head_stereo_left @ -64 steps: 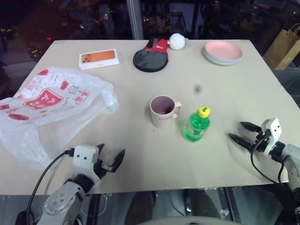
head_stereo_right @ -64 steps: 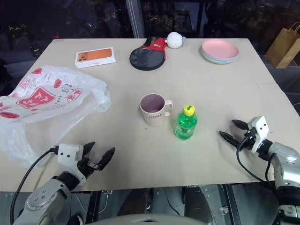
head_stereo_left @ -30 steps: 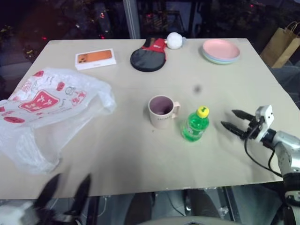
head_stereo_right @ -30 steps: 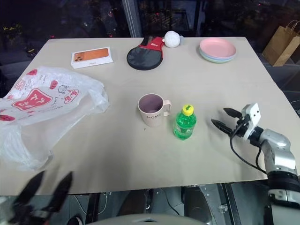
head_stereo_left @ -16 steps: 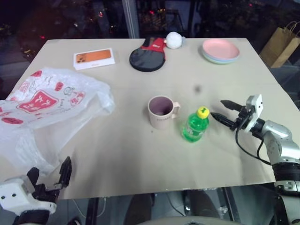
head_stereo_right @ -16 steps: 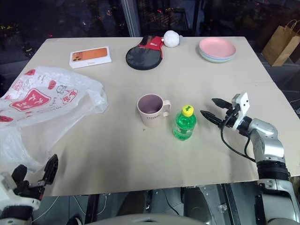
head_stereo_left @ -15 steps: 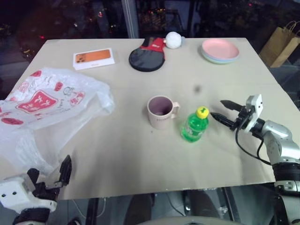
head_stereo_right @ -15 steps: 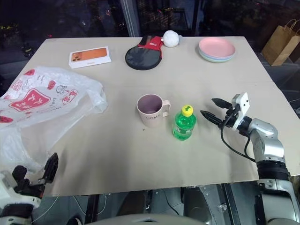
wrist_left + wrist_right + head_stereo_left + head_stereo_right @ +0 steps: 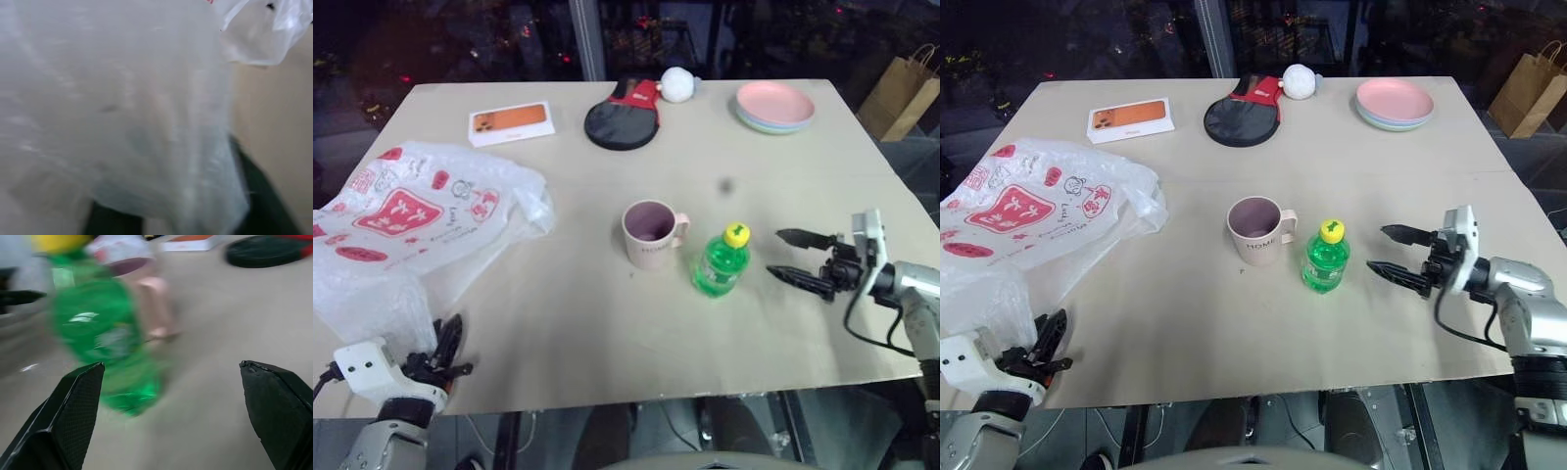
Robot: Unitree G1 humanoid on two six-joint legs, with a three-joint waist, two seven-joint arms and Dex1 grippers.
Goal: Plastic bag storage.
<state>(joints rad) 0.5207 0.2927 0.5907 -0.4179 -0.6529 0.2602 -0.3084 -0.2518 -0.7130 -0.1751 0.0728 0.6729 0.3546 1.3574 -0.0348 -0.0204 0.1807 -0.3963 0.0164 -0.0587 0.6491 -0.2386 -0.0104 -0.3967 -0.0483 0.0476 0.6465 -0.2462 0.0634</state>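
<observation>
The plastic bag (image 9: 416, 230) is spread over the table's (image 9: 607, 323) left side; its near edge appears pinched by the nearly closed left gripper (image 9: 445, 351). The right gripper (image 9: 790, 257) is held wide open, empty, beside the green bottle (image 9: 722, 262).

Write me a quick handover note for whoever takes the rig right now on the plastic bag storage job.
Left gripper: fingers nearly together at the near corner of the thin translucent white plastic bag with red print; an actual grip is unconfirmed.
Right gripper: open, empty, pointing at the green plastic bottle with yellow cap beside the pink ceramic mug.
Done: nothing stored; the bag lies spread out.
Left: gather and store it.
</observation>
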